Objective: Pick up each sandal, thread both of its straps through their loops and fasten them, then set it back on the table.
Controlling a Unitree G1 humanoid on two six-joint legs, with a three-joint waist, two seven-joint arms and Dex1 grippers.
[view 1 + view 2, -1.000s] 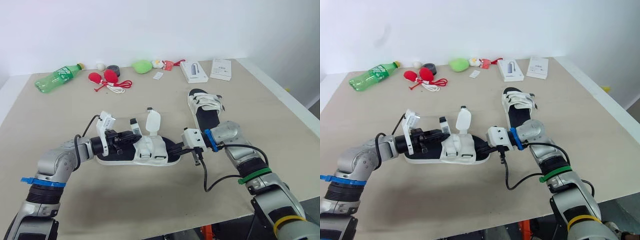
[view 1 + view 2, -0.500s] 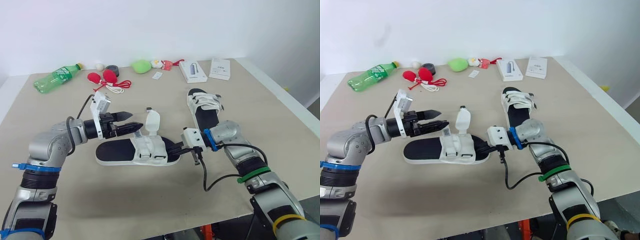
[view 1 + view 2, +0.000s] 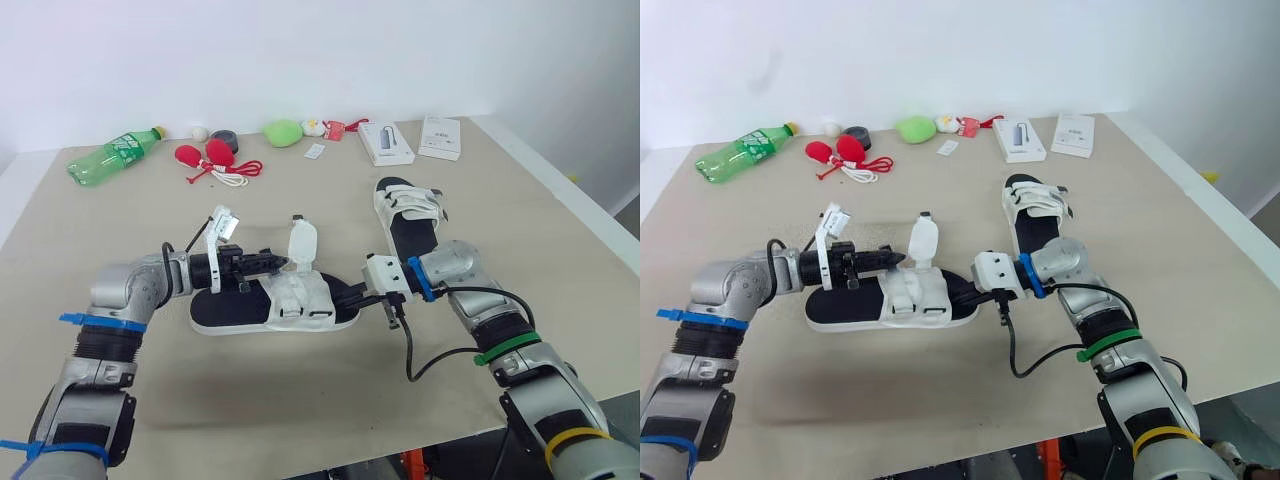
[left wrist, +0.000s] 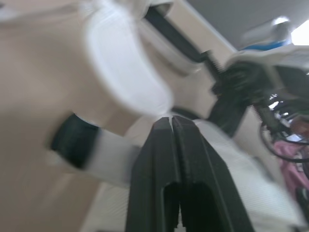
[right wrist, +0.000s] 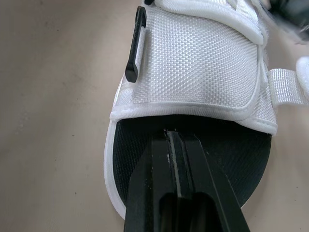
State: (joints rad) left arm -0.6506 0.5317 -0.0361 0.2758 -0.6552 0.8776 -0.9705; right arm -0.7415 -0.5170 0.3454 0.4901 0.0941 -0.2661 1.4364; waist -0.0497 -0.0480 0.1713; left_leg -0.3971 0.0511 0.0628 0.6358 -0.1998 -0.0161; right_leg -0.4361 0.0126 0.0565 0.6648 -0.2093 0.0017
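The near white sandal with a black footbed lies flat on the beige table, lengthwise between the two arms. One of its white straps stands up, unfastened, above the woven white front band. A black plastic loop sits on the side of that band.

The left gripper hangs over the heel half of this sandal and points along it. Its two black fingers are pressed together, with the tips right at the foot of the raised strap. I cannot tell whether any webbing is caught between them.

The right gripper comes in from the toe end. Its fingers are also closed against each other. They lie on the black footbed with the tips at the edge of the front band.

The second white sandal rests on the table just beyond the right arm, with its straps lying across it.

Along the far edge of the table are a green plastic bottle on its side, two red bulbs with a white cord, a black roll of tape, a green soft lump and two white boxes.
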